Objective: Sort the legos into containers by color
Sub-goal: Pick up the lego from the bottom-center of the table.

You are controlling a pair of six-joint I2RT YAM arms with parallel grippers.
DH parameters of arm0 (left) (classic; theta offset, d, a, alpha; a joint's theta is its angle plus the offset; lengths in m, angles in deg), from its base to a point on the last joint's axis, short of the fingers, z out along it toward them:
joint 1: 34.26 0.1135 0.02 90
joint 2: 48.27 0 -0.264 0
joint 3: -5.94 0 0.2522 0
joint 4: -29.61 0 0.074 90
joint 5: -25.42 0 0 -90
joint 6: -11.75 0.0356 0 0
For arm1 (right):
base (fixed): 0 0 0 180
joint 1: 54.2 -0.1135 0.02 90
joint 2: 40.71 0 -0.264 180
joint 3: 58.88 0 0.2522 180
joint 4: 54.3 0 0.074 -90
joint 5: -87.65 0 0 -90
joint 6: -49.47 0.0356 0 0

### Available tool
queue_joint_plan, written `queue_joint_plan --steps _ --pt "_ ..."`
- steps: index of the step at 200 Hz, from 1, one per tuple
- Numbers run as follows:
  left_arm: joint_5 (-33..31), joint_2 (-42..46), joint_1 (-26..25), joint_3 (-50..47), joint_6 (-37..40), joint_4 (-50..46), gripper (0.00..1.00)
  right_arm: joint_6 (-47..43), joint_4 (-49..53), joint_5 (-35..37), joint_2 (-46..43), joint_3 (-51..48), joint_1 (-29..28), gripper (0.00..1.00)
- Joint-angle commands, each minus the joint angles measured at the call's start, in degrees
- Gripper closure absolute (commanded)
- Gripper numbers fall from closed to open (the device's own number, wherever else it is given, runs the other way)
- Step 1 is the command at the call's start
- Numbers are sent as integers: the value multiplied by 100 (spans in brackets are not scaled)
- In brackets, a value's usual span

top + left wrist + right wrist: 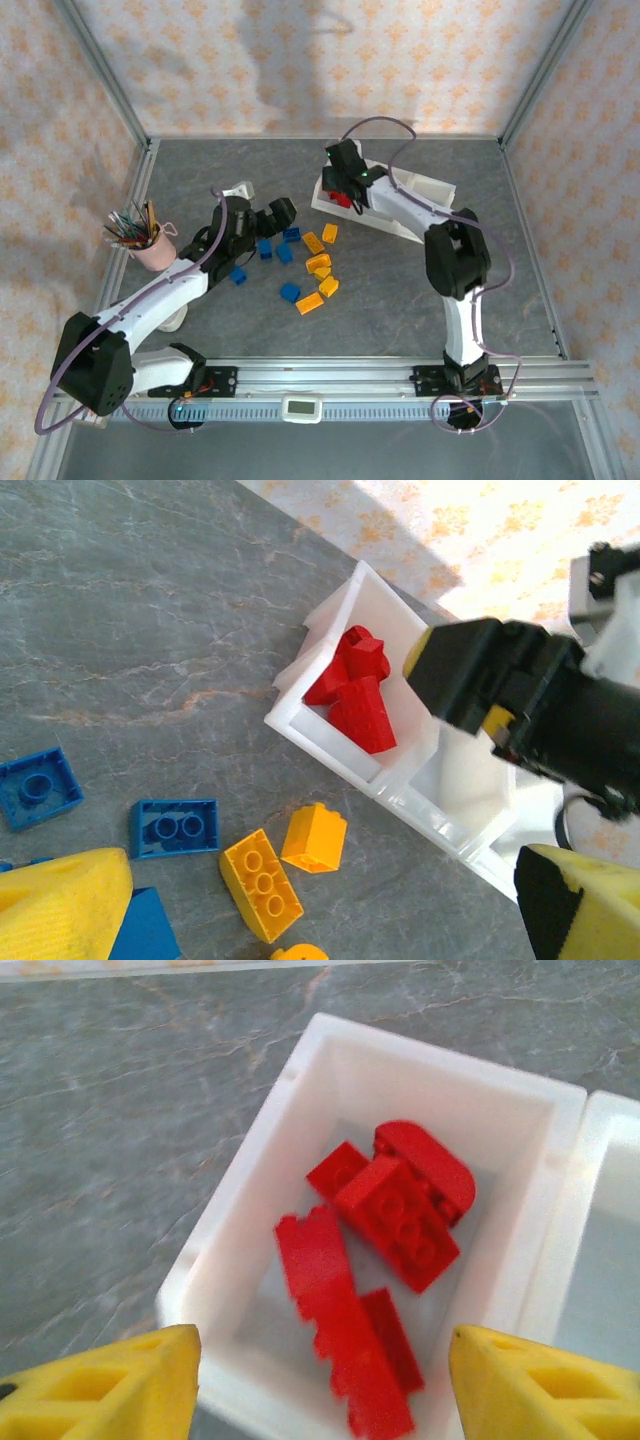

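Observation:
The white three-compartment tray (425, 188) lies at the back right. Its left compartment (240, 1195) holds several red legos (405, 1205); one long red brick (335, 1310) looks blurred there, loose between the fingers. My right gripper (322, 1385) hovers open just above that compartment, also seen as (345, 188). Blue legos (285, 253) and yellow-orange legos (318, 264) lie scattered mid-table. My left gripper (283, 214) hangs open above them with nothing in it; under it lie yellow bricks (262, 883) and a blue brick (175, 827).
A pink cup of pens (150, 245) stands at the left near my left arm. The tray's middle compartment (470, 780) looks bare. Metal frame rails border the grey tabletop (400, 300).

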Motion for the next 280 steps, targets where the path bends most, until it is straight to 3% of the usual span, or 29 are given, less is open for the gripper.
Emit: queue_joint_plan --steps 1,78,140,199,280 --pt "250 307 39 -97 10 -37 1 94 -105 -3 -874 -573 -260 32" --pt "124 1087 -470 -664 -128 -529 1 811 -146 -45 -2707 -3221 -1081 25" --pt "-278 1497 -922 -1236 -640 -470 1 1836 -394 -106 -3212 -4625 -2001 20" --pt "-444 1639 -919 -1454 -764 -461 1 2220 -947 -282 -2602 -4741 -2405 17" --pt "-568 1601 -920 -1380 -629 -584 1 2265 -1068 359 -1849 -4365 -2353 16"
